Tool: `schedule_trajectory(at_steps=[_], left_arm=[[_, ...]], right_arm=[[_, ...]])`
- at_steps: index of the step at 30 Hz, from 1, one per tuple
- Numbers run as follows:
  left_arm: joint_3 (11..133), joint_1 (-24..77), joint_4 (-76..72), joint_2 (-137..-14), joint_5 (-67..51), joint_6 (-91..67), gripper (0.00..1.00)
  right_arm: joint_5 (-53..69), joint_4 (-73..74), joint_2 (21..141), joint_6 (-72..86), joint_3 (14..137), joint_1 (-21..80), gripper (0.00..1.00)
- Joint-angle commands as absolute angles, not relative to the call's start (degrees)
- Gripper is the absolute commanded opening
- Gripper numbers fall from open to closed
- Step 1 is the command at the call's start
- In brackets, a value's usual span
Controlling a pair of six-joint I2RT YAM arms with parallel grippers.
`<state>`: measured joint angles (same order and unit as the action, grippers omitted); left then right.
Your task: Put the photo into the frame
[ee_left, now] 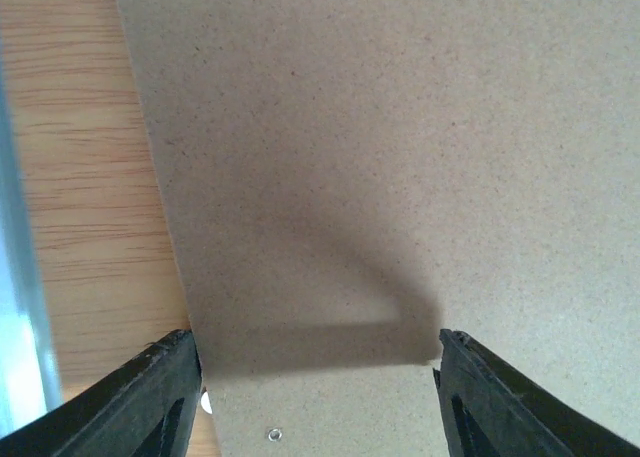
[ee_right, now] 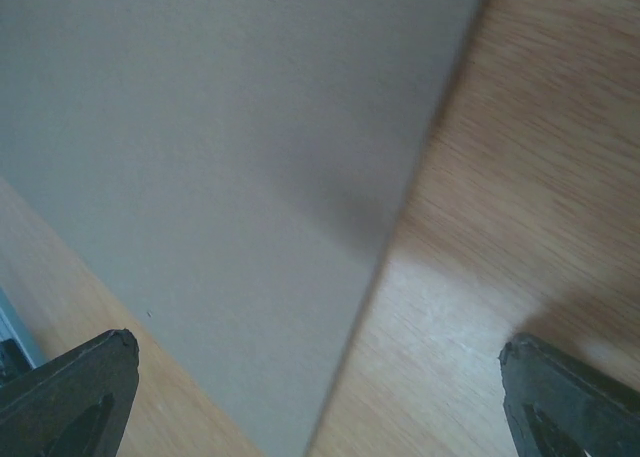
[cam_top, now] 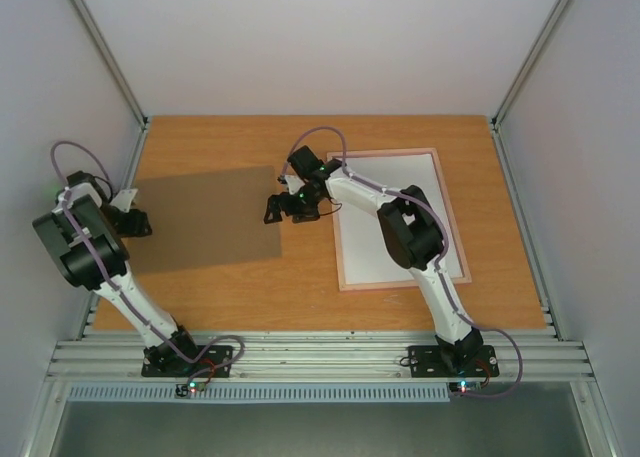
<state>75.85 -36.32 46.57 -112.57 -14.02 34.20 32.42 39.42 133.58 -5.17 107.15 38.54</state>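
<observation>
The left tool [cam_top: 135,220] and right tool [cam_top: 283,205] are hanging open at opposite edges of the brown rectangular board [cam_top: 205,222], while the pink-rimmed rectangular frame [cam_top: 400,285] is lying flat on the right of the wooden surface [cam_top: 290,282].

1. The right arm [cam_top: 410,227] covers part of the frame [cam_top: 452,217] and of its white inner sheet [cam_top: 400,172]. What that sheet is cannot be told.
2. In the left wrist view, the brown board [ee_left: 400,177] runs off three edges. The left hand [ee_left: 316,342] shows only its finger ends.
3. The right wrist view is blurred, and the bottom corners cut off the fingers of the right hand [ee_right: 318,347].
4. From above, it is unclear whether the left hand touches the board.
</observation>
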Motion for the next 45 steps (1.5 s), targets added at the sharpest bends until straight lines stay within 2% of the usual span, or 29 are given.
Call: schedule_trajectory(at_steps=[1, 8, 19, 31, 34, 38, 45], left_arm=[[71.4, -34.1, 50.3, -112.8, -18.8, 36.3, 0.65], [68.1, -32.5, 51.2, -111.5, -19.8, 38.3, 0.63], [65.7, -31.8, 52.4, -108.9, -22.6, 38.3, 0.59], [64.2, -25.3, 54.2, -105.2, -27.4, 35.2, 0.58], [63.6, -22.5, 53.6, -104.1, -28.3, 33.7, 0.58], [63.3, -19.6, 52.9, -104.2, -27.9, 32.8, 0.58], [63.6, -18.5, 52.9, -104.7, -28.7, 31.7, 0.58]], right_arm=[[30.7, 39.9, 136.5, -3.0, 109.9, 40.1, 0.99], [33.3, 39.9, 138.0, -1.8, 111.4, 40.2, 0.99], [44.2, 35.4, 126.9, 1.5, 109.4, 40.2, 0.89], [41.6, 38.7, 114.5, -6.0, 96.2, 37.9, 0.85], [42.7, 38.3, 112.0, -5.8, 92.1, 35.7, 0.79], [48.9, 34.8, 110.0, -1.7, 88.7, 32.9, 0.62], [59.8, 22.0, 109.4, 11.4, 86.1, 31.0, 0.43]])
